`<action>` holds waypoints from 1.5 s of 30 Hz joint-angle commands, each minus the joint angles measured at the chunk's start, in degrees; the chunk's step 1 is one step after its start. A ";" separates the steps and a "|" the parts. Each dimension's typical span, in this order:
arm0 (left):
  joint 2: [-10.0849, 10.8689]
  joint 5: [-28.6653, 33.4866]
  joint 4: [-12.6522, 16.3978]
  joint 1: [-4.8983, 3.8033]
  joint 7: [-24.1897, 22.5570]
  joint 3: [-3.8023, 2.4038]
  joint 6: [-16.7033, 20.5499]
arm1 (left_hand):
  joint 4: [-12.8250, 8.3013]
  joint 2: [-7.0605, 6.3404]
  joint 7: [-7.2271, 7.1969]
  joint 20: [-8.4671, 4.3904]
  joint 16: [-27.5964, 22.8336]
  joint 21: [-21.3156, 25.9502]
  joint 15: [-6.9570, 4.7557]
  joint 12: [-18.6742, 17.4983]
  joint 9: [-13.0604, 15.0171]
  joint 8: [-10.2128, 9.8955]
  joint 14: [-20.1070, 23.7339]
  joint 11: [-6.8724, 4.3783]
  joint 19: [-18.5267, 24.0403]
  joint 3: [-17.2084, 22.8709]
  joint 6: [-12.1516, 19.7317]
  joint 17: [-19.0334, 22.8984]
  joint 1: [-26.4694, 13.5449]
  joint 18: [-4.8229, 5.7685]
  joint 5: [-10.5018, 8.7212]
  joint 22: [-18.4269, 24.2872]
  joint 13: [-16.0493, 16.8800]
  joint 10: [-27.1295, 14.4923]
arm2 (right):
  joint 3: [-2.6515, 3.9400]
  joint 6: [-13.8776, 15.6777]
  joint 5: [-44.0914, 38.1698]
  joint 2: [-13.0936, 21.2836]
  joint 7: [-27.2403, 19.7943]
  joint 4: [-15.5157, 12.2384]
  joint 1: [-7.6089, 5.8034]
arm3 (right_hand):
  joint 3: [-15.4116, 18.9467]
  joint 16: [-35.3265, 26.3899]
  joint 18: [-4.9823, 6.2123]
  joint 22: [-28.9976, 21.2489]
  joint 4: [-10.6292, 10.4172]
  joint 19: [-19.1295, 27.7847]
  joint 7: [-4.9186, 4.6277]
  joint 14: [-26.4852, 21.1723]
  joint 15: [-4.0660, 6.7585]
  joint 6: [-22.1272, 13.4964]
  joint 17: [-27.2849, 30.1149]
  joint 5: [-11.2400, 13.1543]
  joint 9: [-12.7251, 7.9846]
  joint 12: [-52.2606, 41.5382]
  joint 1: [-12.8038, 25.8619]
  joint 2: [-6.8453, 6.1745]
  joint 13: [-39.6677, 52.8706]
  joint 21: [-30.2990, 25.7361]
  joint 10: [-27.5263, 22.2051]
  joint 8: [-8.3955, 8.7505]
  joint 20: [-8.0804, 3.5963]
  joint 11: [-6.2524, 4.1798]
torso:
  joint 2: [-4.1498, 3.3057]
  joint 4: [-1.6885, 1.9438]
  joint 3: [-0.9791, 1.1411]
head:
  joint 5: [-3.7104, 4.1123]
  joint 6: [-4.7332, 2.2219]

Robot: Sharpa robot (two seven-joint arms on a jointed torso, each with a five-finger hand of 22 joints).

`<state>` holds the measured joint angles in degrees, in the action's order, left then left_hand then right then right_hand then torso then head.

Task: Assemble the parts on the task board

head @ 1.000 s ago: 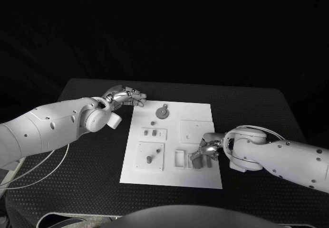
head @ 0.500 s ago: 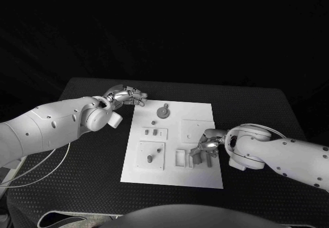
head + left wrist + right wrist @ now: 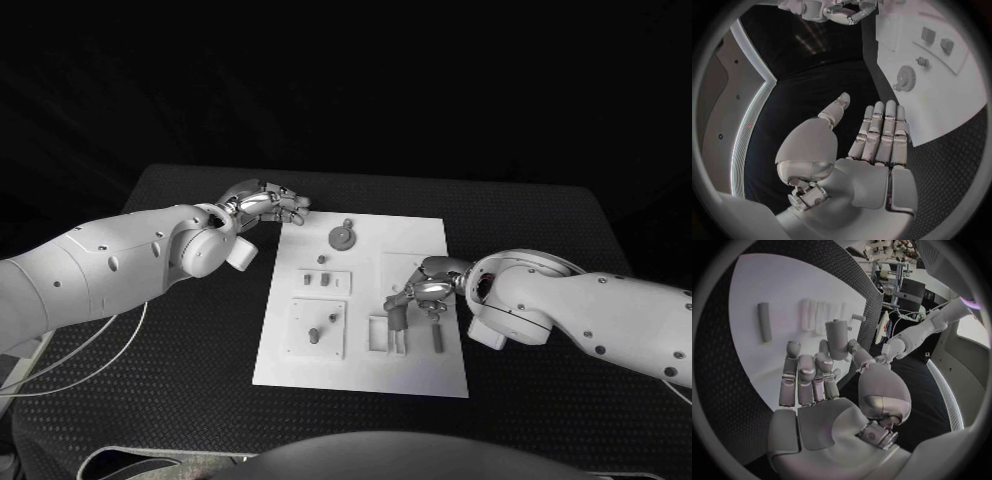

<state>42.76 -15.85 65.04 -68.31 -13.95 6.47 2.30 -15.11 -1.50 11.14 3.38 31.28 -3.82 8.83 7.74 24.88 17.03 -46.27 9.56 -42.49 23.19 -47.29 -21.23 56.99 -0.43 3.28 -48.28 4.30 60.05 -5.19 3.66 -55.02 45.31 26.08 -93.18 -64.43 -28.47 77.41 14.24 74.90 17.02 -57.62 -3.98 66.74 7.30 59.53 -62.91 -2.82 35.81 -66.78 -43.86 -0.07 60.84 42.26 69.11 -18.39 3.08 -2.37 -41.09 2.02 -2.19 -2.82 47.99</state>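
Observation:
The white task board (image 3: 418, 236) lies mid-table. My right hand (image 3: 420, 291) hovers over its right half and pinches a short grey peg (image 3: 392, 303) between thumb and fingers; the right wrist view shows that peg (image 3: 837, 339) upright at the fingertips of the right hand (image 3: 820, 385). A second grey peg (image 3: 437, 335) lies flat on the board near its right edge, also seen as the lying peg (image 3: 764, 321). My left hand (image 3: 268, 204) hangs off the board's far left corner, holding nothing, its fingers (image 3: 879, 135) straight and together.
A grey gear (image 3: 342, 237) sits at the board's far side, also the gear (image 3: 906, 78). Small blocks (image 3: 323, 280) and a square plate with pins (image 3: 315, 328) occupy the left half. Raised white slots (image 3: 379, 333) stand beside the held peg. Black table (image 3: 173, 330) surrounds the board.
My right hand has risen and moved toward the board's middle with one peg in its fingers, uncovering the other peg lying on the board. The left hand has stayed put.

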 commanded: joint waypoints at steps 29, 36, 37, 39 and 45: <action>0.21 0.32 0.54 -0.05 0.15 -0.02 -1.07 | -0.18 -0.09 0.05 0.05 -0.40 -0.16 0.22 0.07 -0.07 0.21 0.09 0.02 0.36 0.46 0.34 -0.23 -0.78 0.43 -0.07 0.12 0.00 -0.14 | -2.25 -0.72 6.66 -3.03 3.28 3.19 0.03 | 0.07 0.88 0.76 1.05 -0.59 -0.17 -0.13 -0.36 0.50 0.64 1.09 -0.22 0.70 0.50 0.85 0.67 -0.54 0.28 0.51 0.67 -0.08 0.11 | -0.01 -0.01 0.03 | -0.59 0.43; 0.19 0.32 0.53 -0.05 0.23 -0.01 -1.11 | -0.19 -0.11 0.05 0.06 -0.42 -0.15 0.23 0.06 -0.07 0.21 0.11 0.02 0.38 0.47 0.35 -0.25 -0.81 0.43 -0.07 0.12 0.00 -0.15 | -3.23 -1.06 6.31 -3.70 3.25 3.60 0.04 | -0.06 1.10 0.76 1.05 -0.64 -0.17 -0.12 -0.48 0.48 0.78 1.38 -0.22 0.74 0.47 1.40 -0.16 -0.63 0.28 0.54 0.80 -0.10 0.11 | -0.02 -0.03 0.09 | -0.68 0.51; 0.17 0.32 0.54 -0.05 0.23 -0.01 -1.10 | -0.19 -0.12 0.05 0.06 -0.42 -0.15 0.23 0.06 -0.07 0.21 0.11 0.03 0.39 0.47 0.34 -0.25 -0.82 0.43 -0.07 0.12 0.00 -0.16 | -3.46 -1.01 6.26 -3.84 3.26 3.69 0.06 | -0.08 1.12 0.76 1.05 -0.65 -0.17 -0.12 -0.49 0.48 0.78 1.40 -0.22 0.74 0.47 1.43 -0.21 -0.63 0.28 0.54 0.81 -0.10 0.11 | -0.03 -0.02 0.07 | -0.76 0.61; 0.15 0.32 0.53 -0.05 0.24 -0.01 -1.14 | -0.20 -0.12 0.05 0.06 -0.43 -0.15 0.23 0.06 -0.07 0.21 0.12 0.03 0.40 0.47 0.34 -0.26 -0.83 0.43 -0.07 0.13 0.00 -0.16 | -3.87 -0.93 6.14 -4.05 3.23 3.78 0.13 | -0.12 1.15 0.76 1.05 -0.66 -0.17 -0.12 -0.51 0.48 0.79 1.44 -0.22 0.75 0.47 1.49 -0.30 -0.64 0.28 0.54 0.83 -0.10 0.11 | -0.05 0.02 0.07 | -0.80 0.65; 0.18 0.32 0.48 -0.05 0.25 0.00 -1.15 | -0.21 -0.13 0.04 0.06 -0.45 -0.16 0.24 0.06 -0.08 0.22 0.13 0.03 0.41 0.50 0.34 -0.29 -0.85 0.43 -0.07 0.13 0.00 -0.17 | -4.06 -0.50 5.69 -4.24 3.11 3.66 0.32 | -0.30 1.27 0.76 1.05 -0.75 -0.19 -0.12 -0.58 0.48 0.84 1.62 -0.22 0.76 0.47 1.76 -0.65 -0.70 0.28 0.54 0.93 -0.11 0.12 | -0.04 -0.01 0.08 | -0.91 0.74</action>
<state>42.99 -15.85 65.39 -68.32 -13.38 6.49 2.05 -15.24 -1.73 11.14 3.38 31.05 -3.82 8.82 7.74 24.89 17.03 -46.27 9.56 -42.49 23.32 -47.28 -21.43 56.76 -0.43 3.28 -48.24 4.30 60.05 -9.08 3.79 -48.64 41.13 29.16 -89.53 -64.35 -28.62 78.43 14.24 74.93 16.34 -57.63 -3.98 66.53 7.46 59.91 -61.33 -2.88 36.66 -66.56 -42.30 -0.52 60.20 42.26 69.31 -17.63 3.08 -2.14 -41.14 2.04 -2.10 -3.69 48.68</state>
